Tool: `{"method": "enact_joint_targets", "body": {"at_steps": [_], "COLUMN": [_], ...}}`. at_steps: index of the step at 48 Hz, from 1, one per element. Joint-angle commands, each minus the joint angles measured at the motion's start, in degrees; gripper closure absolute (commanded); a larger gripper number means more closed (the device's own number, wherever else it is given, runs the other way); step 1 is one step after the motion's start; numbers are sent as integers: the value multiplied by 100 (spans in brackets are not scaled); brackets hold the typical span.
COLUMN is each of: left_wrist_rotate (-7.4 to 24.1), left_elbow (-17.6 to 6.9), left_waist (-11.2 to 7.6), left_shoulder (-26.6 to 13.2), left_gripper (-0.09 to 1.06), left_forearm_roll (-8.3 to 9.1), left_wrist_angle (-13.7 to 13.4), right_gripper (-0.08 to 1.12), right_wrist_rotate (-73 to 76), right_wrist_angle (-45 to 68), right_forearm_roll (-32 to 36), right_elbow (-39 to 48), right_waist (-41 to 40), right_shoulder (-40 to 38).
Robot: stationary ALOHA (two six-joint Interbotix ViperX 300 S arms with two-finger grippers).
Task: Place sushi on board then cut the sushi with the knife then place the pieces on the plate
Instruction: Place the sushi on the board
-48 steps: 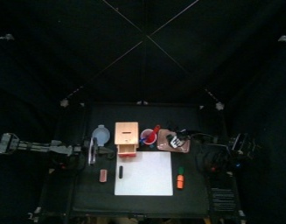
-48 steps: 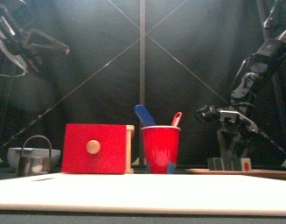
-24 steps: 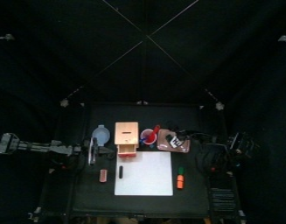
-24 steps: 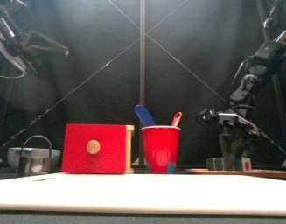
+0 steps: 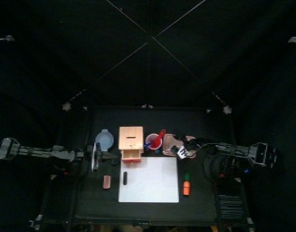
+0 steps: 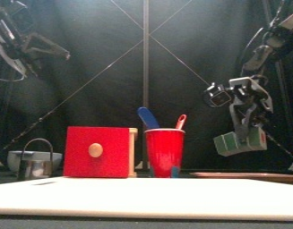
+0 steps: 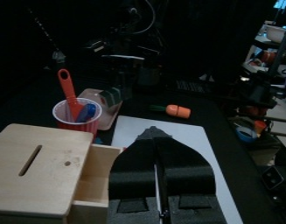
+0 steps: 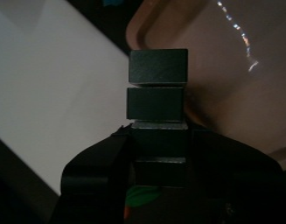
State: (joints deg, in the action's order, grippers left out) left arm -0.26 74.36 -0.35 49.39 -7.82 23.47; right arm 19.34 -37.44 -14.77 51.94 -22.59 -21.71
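As the right pincer [image 8: 158, 138] grips the sushi roll [image 8: 156, 83], its length points straight outward.

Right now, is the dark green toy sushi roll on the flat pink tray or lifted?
Lifted: the right gripper holds the sushi roll in the air above the pink tray.

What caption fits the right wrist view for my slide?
Right gripper holds the sushi roll over the pink tray edge, white board alongside.

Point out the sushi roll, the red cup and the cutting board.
sushi roll [image 8: 156, 99]: right wrist view, second block.
red cup [image 6: 164, 152]: front view, front wall.
cutting board [image 5: 150, 179]: top view, bare middle.
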Motion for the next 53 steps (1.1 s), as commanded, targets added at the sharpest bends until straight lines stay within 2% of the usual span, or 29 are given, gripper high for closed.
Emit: {"method": "enact_joint_targets", "body": {"at_steps": [1, 13, 30, 42, 48, 53], "left_wrist_rotate": [26, 35, 44, 53, 79, 70], "left_elbow": [-97, -105, -79, -70, -70, -62], "left_waist": [0, 62, 193, 272, 325, 387], "left_shoulder": [-18, -18, -18, -18, -18, -18], "left_gripper": [85, 85, 85, 85, 85, 85], "left_forearm_roll": [9, 9, 18, 26, 114, 272], "left_wrist_angle": [44, 44, 44, 26, 18, 9], "right_gripper": [29, 29, 29, 29, 29, 29], "right_wrist_rotate": [642, 2795, 5555, 6996, 7471, 7805], "right_wrist_angle": [-44, 545, 853, 791, 580, 483], "right_forearm_roll": [-35, 114, 1477, 2320, 2496, 2646], "right_elbow": [-9, 53, -360, -1011, -1336, -1635], "right_waist": [439, 1371, 2224, 2751, 2953, 3076], "right_shoulder": [-272, -176, 668, 1327, 1644, 1969]}}
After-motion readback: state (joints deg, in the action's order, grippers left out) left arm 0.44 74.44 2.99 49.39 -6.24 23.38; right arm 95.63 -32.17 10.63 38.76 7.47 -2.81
